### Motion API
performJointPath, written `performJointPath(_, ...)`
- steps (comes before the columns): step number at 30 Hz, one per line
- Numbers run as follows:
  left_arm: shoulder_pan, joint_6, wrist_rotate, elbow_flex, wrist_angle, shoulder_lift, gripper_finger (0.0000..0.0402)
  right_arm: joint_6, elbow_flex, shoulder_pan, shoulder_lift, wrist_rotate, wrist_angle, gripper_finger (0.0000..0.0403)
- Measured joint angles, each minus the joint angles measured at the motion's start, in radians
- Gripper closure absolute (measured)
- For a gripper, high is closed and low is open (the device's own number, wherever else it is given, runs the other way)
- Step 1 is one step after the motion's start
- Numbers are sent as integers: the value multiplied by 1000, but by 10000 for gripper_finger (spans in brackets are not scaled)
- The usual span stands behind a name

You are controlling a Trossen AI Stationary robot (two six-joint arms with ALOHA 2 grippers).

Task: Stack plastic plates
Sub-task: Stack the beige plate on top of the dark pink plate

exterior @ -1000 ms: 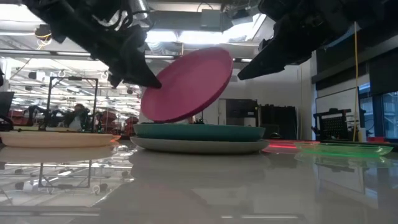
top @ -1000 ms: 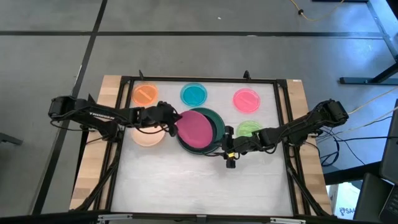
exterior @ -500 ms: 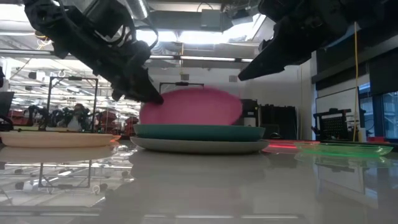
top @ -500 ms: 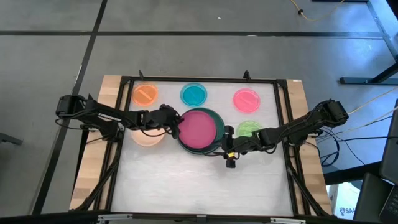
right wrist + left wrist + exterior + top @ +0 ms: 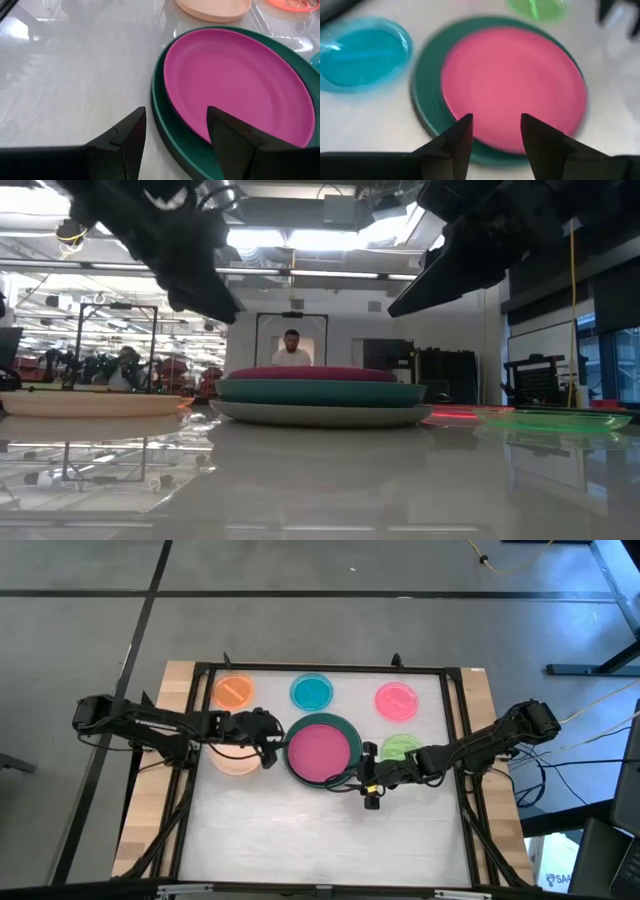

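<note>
The round flat magenta plastic plate [image 5: 318, 750] covers most of the teal-green plastic plate [image 5: 346, 732] beneath it. The left wrist view is motion-blurred. The peach plate [image 5: 215, 9] is cut off in the right wrist view.
</note>
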Motion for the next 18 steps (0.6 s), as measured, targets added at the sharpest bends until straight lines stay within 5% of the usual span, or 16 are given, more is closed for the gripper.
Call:
performJointPath(9, -176, -170, 22, 74, -451, -26, 253, 6, 0, 0, 0, 4, -4, 205)
performJointPath(18, -327, -332, -30, 74, -551, 64, 270, 11, 0, 0, 0, 5, -3, 205)
